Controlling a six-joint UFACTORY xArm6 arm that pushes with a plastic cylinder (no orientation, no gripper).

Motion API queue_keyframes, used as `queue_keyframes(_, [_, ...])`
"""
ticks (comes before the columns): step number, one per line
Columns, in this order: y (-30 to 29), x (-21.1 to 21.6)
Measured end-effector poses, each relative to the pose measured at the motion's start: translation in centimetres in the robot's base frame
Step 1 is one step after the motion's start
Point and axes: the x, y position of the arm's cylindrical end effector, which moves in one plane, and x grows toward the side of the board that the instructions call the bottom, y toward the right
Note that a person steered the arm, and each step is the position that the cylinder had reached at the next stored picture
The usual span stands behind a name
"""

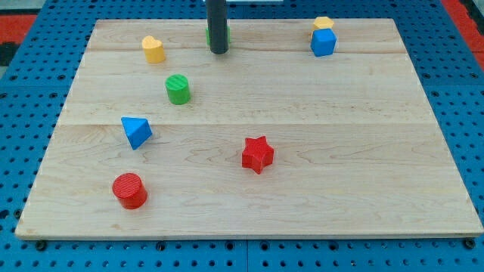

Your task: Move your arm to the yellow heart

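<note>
1. The yellow heart [153, 49] sat near the board's top-left corner, touching nothing.
2. My tip [218, 51] rested to the heart's right, well apart from it, directly in front of a mostly hidden green block [209, 35]. A bare rod, it had no fingers to open or close and held nothing.
3. Counted: two yellow blocks, the heart and a yellow hexagon [324, 23]; two green, including a green cylinder [178, 89]; two blue, a blue cube [323, 42] and blue triangle [136, 131]; two red, a red star [257, 154] and red cylinder [130, 190].
</note>
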Motion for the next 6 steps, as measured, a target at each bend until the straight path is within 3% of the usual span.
queue_keyframes(2, [-2.4, 0.1])
queue_keyframes(3, [-0.5, -1.5])
queue_keyframes(5, [-9.4, 6.6])
queue_keyframes(6, [-13.9, 5.0])
